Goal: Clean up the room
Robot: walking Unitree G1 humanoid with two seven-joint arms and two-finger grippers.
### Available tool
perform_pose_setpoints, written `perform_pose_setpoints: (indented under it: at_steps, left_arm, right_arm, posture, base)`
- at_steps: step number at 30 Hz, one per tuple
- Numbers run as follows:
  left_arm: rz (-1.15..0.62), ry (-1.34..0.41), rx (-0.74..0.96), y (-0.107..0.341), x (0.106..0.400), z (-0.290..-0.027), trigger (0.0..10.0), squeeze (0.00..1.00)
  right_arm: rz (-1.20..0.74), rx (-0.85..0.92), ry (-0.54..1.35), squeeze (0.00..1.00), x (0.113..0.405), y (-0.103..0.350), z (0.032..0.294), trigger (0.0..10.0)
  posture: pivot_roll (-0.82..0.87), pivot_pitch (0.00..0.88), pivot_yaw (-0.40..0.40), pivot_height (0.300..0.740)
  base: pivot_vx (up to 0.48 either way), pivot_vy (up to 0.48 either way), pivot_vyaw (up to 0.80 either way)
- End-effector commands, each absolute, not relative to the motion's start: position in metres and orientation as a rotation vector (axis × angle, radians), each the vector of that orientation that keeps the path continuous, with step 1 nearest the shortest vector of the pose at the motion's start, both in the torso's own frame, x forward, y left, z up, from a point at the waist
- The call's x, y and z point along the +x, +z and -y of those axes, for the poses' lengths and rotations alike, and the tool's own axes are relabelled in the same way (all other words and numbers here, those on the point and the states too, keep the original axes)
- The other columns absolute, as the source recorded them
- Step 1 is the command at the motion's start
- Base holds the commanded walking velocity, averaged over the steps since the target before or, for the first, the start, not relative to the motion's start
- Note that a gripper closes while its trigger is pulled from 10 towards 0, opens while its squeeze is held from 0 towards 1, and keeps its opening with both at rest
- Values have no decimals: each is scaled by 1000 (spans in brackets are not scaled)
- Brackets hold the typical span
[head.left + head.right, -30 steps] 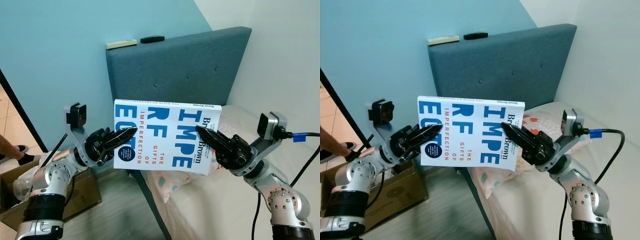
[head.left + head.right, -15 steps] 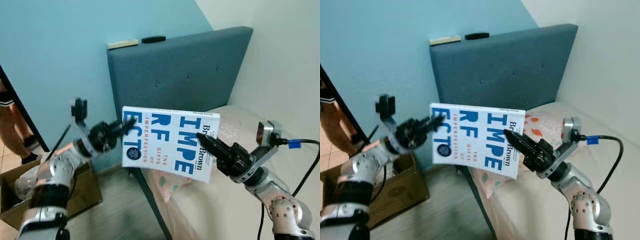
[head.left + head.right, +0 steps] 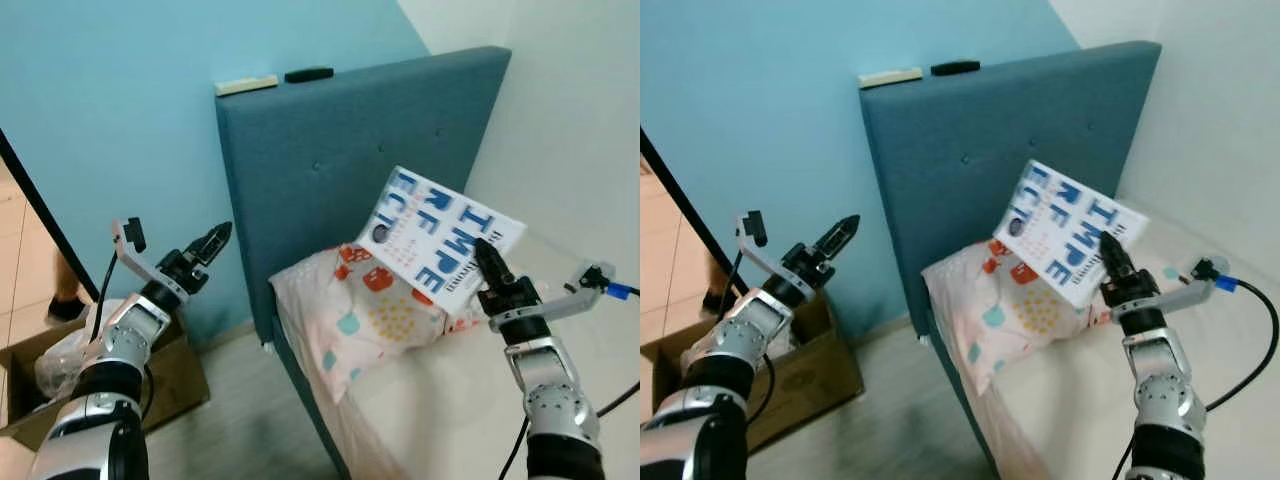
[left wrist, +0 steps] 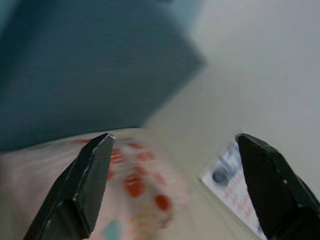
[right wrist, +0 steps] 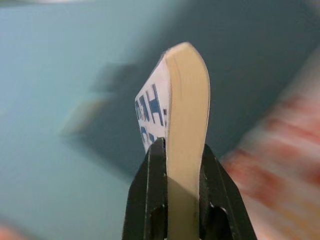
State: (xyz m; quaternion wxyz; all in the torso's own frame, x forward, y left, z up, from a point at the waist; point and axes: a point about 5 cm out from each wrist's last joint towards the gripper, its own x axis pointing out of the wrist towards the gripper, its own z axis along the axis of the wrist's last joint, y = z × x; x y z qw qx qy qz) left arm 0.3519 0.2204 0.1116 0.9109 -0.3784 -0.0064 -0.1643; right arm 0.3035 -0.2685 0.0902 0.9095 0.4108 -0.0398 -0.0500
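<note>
A white paperback book (image 3: 440, 233) with big blue letters is held tilted in the air above a patterned pillow (image 3: 365, 312) at the head of the bed. My right gripper (image 3: 483, 254) is shut on the book's lower edge; the right wrist view has the book's page edge (image 5: 184, 120) clamped between the two black fingers (image 5: 150, 200). My left gripper (image 3: 217, 238) is off to the left beside the headboard, apart from the book. It is open in the left wrist view (image 4: 175, 145), with nothing between its fingers.
A blue-grey padded headboard (image 3: 350, 140) stands against the blue wall, with a beige remote (image 3: 245, 86) and a black one (image 3: 307, 74) on its top edge. A cardboard box (image 3: 170, 385) sits on the floor at the left. A person's leg (image 3: 65, 295) is behind it.
My left gripper has let go of the book and swung away to the left. The right gripper alone has carried the book up and right, over the pillow, tilting it.
</note>
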Motion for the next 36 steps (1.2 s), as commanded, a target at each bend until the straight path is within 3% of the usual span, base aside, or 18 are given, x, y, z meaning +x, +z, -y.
perform_pose_setpoints:
  at_steps: [1,4,10,11,12,23,30,36]
  left_arm:
    - [-66,-136,-730,89,342,-239,10000,1000]
    - [-185,64,-646,62,327,-254,10000,1000]
    - [-272,175,-627,40,311,-260,10000,1000]
    - [-313,206,-606,31,305,-260,10000,0]
    - [-357,224,-577,22,298,-259,10000,0]
    - [-492,267,-478,-7,272,-256,10000,0]
    - [-579,285,-387,-25,240,-273,10000,0]
    - [-577,295,-373,-24,235,-282,10000,0]
  right_arm:
    - [-144,844,-332,0,279,36,274,0]
    - [-258,864,-422,0,260,6,269,0]
    - [-293,912,-459,0,252,-9,263,0]
    - [-282,942,-459,0,253,-10,261,706]
    - [-268,960,-455,0,256,-10,260,10000]
    - [-322,937,-480,0,260,-13,259,10000]
    - [-376,948,-528,0,249,-24,260,10000]
    - [-369,956,-532,0,246,-25,263,10000]
  posture:
    - [-10,0,15,740]
    - [-10,0,17,740]
    - [-6,0,20,740]
    - [-4,0,24,740]
    - [4,0,24,740]
    - [22,0,30,740]
    - [53,96,41,715]
    - [76,131,43,690]
  base:
    - [0,0,0]
    - [0,0,0]
    - [0,0,0]
    - [0,0,0]
    - [0,0,0]
    - [0,0,0]
    - [0,0,0]
    - [0,0,0]
